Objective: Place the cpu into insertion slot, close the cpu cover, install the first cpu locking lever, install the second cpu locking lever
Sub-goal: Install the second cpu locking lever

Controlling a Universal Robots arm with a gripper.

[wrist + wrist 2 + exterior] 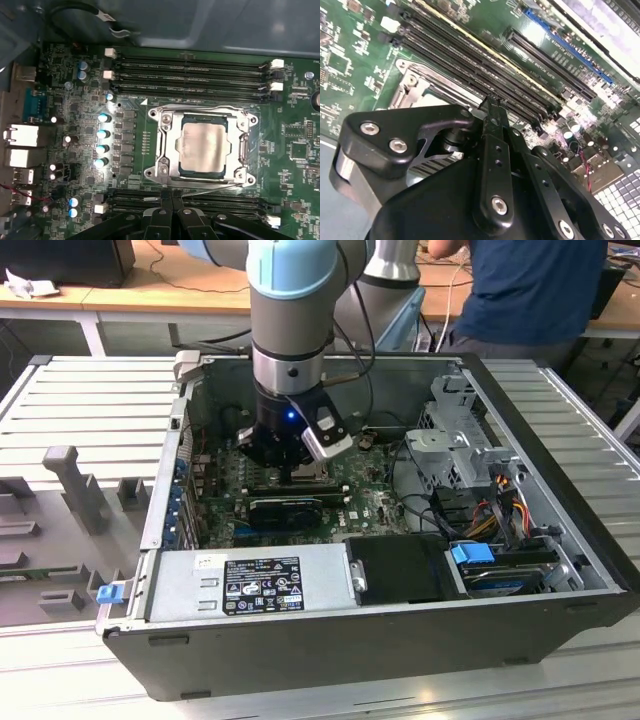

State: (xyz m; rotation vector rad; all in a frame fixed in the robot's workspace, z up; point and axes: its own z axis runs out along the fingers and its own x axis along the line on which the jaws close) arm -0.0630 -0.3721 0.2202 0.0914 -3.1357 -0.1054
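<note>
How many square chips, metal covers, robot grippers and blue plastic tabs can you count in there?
cpu: 1
cpu cover: 1
gripper: 1
blue plastic tabs: 2
Total: 5

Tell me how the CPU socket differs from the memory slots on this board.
The insertion slot is square, framed by the silvery cpu cover; the memory slots are long, narrow and black. The socket is filled: the pale cpu shows through the cover's window, while most of the memory slots look empty. There is one socket, with memory slots in rows on two opposite sides. Both sit on the green circuit board.
</note>
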